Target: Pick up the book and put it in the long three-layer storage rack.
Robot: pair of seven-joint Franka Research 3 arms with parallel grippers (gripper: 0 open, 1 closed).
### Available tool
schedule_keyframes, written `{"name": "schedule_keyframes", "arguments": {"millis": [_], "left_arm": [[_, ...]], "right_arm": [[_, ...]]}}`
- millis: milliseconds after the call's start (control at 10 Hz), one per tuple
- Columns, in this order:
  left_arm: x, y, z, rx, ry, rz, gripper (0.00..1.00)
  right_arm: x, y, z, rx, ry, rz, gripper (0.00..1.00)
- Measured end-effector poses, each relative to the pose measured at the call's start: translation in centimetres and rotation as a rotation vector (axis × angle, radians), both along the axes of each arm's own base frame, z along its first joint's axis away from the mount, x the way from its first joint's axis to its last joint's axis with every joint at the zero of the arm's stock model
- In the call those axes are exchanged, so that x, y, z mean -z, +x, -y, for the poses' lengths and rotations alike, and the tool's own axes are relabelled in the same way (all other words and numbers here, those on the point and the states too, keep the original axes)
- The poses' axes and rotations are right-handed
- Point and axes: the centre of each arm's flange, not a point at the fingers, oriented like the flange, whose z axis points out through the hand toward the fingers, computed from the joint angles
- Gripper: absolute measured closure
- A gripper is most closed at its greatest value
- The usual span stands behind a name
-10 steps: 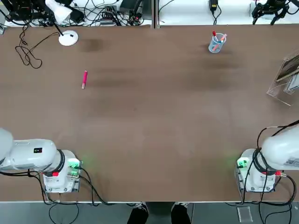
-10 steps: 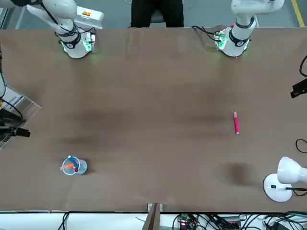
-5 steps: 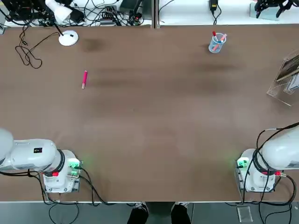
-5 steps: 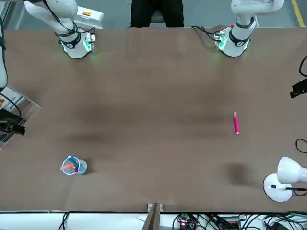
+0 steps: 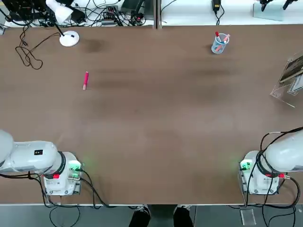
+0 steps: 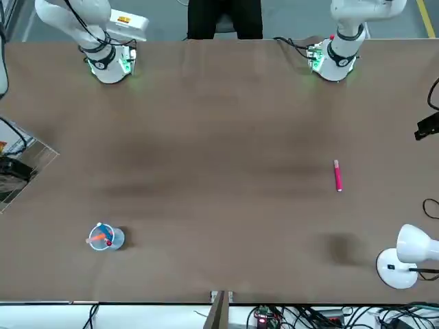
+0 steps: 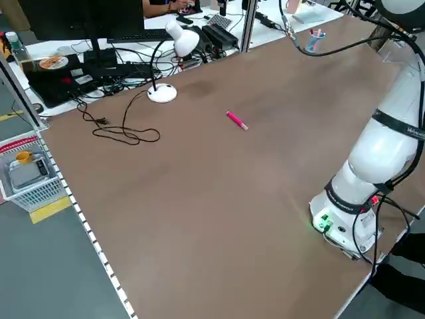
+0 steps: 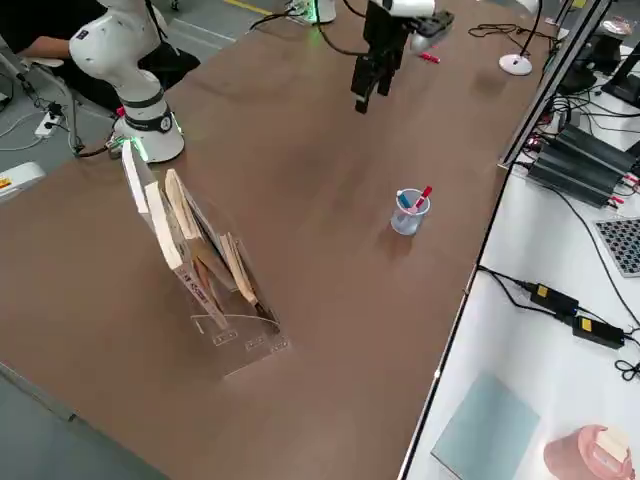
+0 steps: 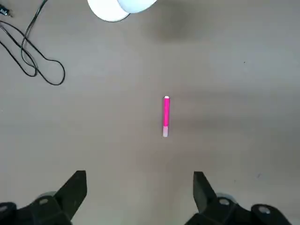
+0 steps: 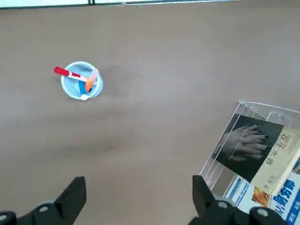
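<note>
The book (image 10: 251, 149), dark grey with a pale hand image and a tan strip, lies slanted inside the long three-layer storage rack (image 10: 219, 158). This clear rack (image 5: 289, 82) stands at the table's right edge, also seen in the front view (image 6: 31, 161) and the right side view (image 8: 215, 300). High above the table, my right gripper (image 10: 139, 192) hangs open and empty, between the rack and the pen cup. My left gripper (image 9: 139, 187) is open and empty too, raised over the pink pen (image 9: 165, 116); the right side view also catches the right gripper (image 8: 368, 90).
A clear cup with pens (image 5: 219, 43) stands at the far right. A pink pen (image 5: 85, 80) lies at the left. A white desk lamp (image 5: 69, 38) and a loose cable (image 5: 28, 54) occupy the far left corner. More booklets sit in the rack.
My right gripper has drawn away from the rack, sliding toward the far edge and nearly out of the top view. The left arm has not moved.
</note>
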Motion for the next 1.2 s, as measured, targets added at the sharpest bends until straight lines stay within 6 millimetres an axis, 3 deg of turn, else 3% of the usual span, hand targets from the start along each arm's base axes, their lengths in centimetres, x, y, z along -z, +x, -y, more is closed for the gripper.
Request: {"name": "schedule_keyframes", "arguments": {"millis": [1200], "left_arm": [[0.0,0.0,0.0,0.001,0.000,0.001,0.00]], "right_arm": [[-0.6,-3.1,-1.0,0.014,0.136,-0.008,0.00]]}}
